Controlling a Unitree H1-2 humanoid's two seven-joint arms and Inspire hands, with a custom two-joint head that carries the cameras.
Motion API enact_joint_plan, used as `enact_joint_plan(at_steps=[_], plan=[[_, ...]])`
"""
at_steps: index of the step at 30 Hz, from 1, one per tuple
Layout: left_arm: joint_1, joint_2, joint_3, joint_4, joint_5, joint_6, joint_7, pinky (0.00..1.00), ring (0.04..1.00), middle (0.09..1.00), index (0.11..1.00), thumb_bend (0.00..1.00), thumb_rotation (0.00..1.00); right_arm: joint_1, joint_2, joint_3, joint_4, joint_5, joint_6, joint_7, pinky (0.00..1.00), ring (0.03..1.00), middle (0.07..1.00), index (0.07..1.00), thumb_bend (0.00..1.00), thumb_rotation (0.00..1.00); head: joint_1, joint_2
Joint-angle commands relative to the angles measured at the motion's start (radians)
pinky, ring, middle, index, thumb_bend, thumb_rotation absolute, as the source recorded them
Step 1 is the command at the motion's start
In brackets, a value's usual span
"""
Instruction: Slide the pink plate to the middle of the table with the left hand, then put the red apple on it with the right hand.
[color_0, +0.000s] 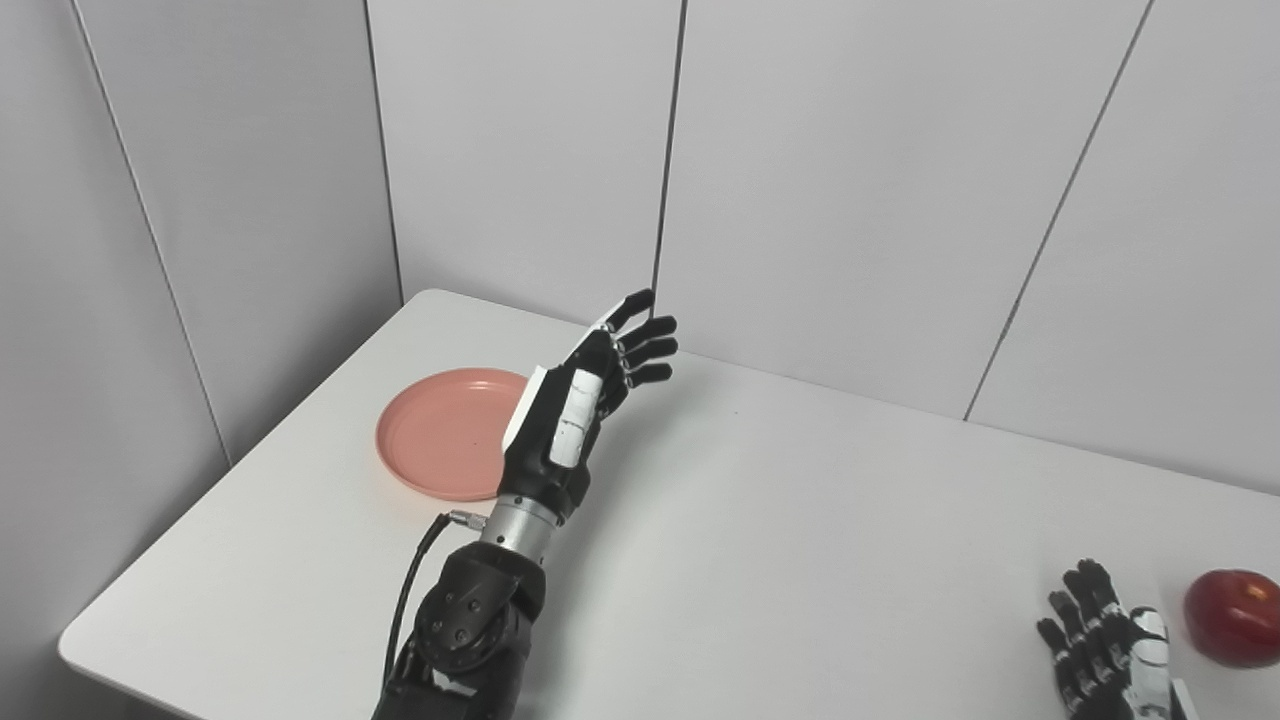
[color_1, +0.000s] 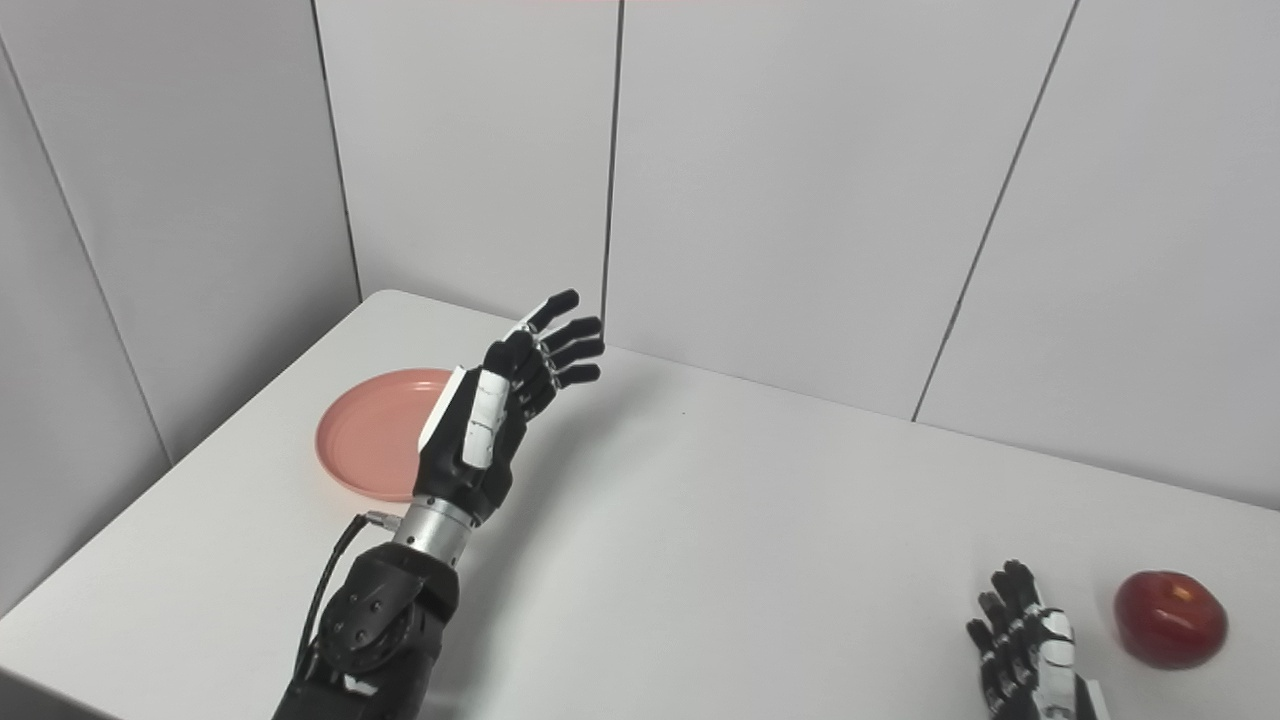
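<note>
Nearest to you, at the bottom edge, your right hand (color_1: 1030, 650) sits low over the white table (color_0: 800, 560), its fingers (color_1: 1005, 600) apart and gently curled, holding nothing. Only its upper part is in view; the wrist is cut off by the frame. Just beside it, on its outer side and clear of the fingers, the red apple (color_1: 1170, 618) rests on the table, with a narrow strip of tabletop showing between hand and fruit.

Your left arm (color_0: 470, 630) comes up from the bottom edge, dark at the forearm with a black cable (color_0: 410, 585) looping beside the metal wrist. Your left hand (color_0: 580, 410) is raised above the table, palm turned toward the middle of the table and edge-on to you, fingers (color_0: 645, 345) spread and extended away from you, thumb laid along the near side. It is wide and holds nothing.

Look behind that hand, on its back side: the pink plate (color_0: 440, 435) lies flat on the table, partly hidden by the palm and wrist. The hand does not touch the plate's rim. The plate is toward the table's far left corner, well apart from the apple and from your right hand.

Grey wall panels (color_0: 850, 180) stand beyond the table's far edge.
</note>
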Motion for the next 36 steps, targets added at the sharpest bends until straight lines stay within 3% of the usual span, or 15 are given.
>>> enact_joint_plan(at_steps=[1,15,22,27,36], plan=[[-0.068,0.028,0.018,-0.019,-0.012,-0.003,0.002,0.77,0.805,0.813,0.831,0.95,0.98,0.031,-0.003,-0.002,0.036,0.007,0.004,0.009,1.00,1.000,0.990,0.971,0.82,1.00,0.007,0.000],[-0.246,0.221,0.182,0.094,-0.036,0.081,0.029,0.79,0.839,0.834,0.870,0.94,1.00,0.031,0.013,0.018,0.027,0.001,0.009,0.005,1.00,1.000,0.983,0.976,0.83,1.00,0.009,-0.008],[-0.293,0.315,0.238,0.209,-0.037,0.071,0.035,0.79,0.801,0.798,0.871,0.94,0.98,0.040,0.016,0.023,0.008,-0.004,0.015,-0.001,1.00,1.000,0.970,0.972,0.82,1.00,0.009,0.003],[-0.308,0.369,0.266,0.298,-0.035,0.061,0.039,0.72,0.797,0.808,0.864,0.91,0.99,0.047,0.013,0.033,-0.015,-0.011,0.032,-0.006,1.00,1.000,0.964,0.973,0.83,1.00,0.005,0.008],[-0.316,0.428,0.314,0.495,-0.041,0.011,0.054,0.78,0.820,0.825,0.863,0.91,0.96,0.051,0.011,0.036,-0.034,-0.014,0.047,-0.012,1.00,1.000,0.943,0.955,0.83,1.00,-0.002,0.016]])
